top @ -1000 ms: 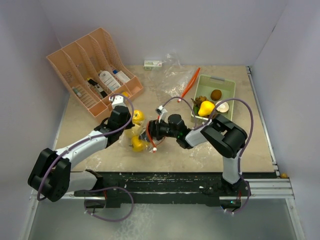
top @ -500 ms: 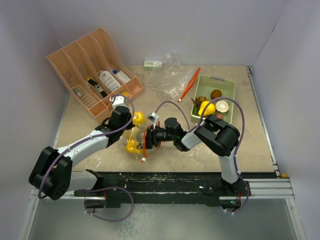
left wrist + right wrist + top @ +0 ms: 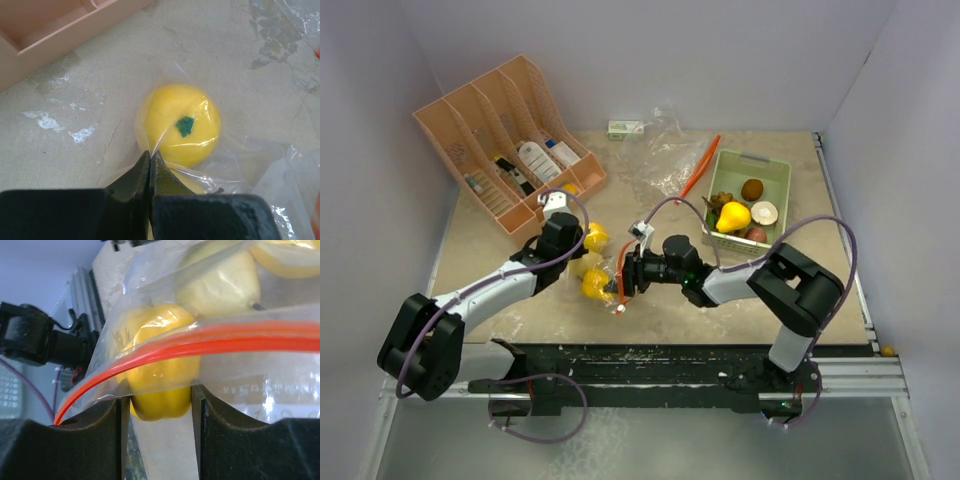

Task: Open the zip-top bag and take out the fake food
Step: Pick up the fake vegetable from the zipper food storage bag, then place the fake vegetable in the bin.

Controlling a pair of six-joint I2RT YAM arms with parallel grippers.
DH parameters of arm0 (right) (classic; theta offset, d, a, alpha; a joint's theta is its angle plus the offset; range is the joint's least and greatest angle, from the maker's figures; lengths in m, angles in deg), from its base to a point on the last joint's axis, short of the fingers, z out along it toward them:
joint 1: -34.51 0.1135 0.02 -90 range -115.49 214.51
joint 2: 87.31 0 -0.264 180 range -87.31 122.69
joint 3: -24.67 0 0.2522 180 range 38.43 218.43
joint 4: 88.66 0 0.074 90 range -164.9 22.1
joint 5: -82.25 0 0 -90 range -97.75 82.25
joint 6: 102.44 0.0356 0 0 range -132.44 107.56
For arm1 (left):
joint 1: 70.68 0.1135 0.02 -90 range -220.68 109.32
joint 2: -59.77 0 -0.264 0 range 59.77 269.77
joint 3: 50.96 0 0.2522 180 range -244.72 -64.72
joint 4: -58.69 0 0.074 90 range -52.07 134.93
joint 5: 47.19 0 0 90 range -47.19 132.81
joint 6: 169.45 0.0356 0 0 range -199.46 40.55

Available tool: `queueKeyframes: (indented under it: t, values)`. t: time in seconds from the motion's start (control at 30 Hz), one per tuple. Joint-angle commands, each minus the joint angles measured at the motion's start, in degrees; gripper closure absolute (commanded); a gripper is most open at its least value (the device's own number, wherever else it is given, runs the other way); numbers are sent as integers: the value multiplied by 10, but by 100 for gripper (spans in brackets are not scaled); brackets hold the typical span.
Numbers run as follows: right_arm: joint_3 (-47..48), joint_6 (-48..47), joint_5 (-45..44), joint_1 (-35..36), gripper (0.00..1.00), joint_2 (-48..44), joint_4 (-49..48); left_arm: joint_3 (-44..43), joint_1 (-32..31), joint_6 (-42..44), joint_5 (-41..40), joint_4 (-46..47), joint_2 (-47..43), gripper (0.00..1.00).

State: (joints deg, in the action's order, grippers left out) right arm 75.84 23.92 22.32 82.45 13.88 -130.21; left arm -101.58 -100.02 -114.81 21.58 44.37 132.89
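The right hand (image 3: 624, 278) has just clenched on a yellow pepper (image 3: 159, 390) at the orange-zipped mouth of the bag (image 3: 280, 375), so pulling food out can start. The left hand (image 3: 150, 161) pinches the bag's film beside a lemon (image 3: 179, 125) still inside. A green tray (image 3: 778, 165) on the bench (image 3: 670, 320) already holds a pear (image 3: 733, 216).

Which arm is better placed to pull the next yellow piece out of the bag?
Right. The right gripper clamps the yellow pepper at the orange zip edge of the bag. The left gripper is shut on the bag film beside a lemon, so it likely only anchors.
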Motion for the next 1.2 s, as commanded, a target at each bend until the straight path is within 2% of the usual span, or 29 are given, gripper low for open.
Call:
queueKeyframes:
  t: [0.0, 0.23, 0.47, 0.9, 1.17]
  values:
    - [-5, -28, -141, -4, 86, -62, 115, 6, -2, -9, -20, 24, -28, 100]
    - [6, -47, -314, -5, 85, -165, 280, 22, -1, -5, -29, 39, -43, 100]
    - [30, -70, -389, -21, 84, -217, 388, 18, -1, -6, -27, 41, -31, 100]
    - [17, -132, -371, -181, 84, -366, 478, 19, -1, -6, -26, 46, -22, 100]
    - [89, -173, -318, -323, 84, -350, 495, 21, -1, -7, -17, 50, -19, 100]
